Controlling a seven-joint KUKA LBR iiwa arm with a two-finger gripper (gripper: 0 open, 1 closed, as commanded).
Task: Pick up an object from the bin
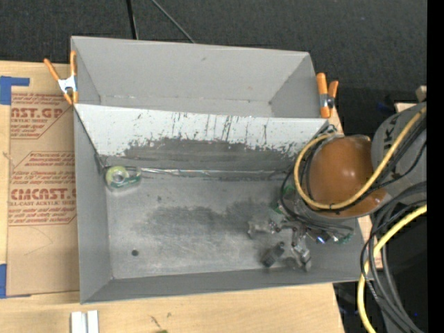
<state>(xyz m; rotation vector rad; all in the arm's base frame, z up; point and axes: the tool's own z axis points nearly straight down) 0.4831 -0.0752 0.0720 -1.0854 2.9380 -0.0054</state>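
At the far left of the bin (187,82), where the floor meets the far wall, lies a small pale greenish ring (119,177), clear and roundish, all alone. Toward the near side on that left half there is a tiny dark speck (134,253) on the floor, too small to name. The middle of the floor is bare, scuffed metal. Over on the right, low in the near right corner, is my claw (290,243), under my orange cover (340,172) with the yellow cables (300,175) looped round it. Just beside it, on its near left, sits a small dark lump (269,257). I cannot tell whether it touches me, nor whether my claw is apart or together. I see nothing clamped in it, so I judge the pick not yet done. The grasp and the lift out of the bin are left, and the ring lies well apart from me.
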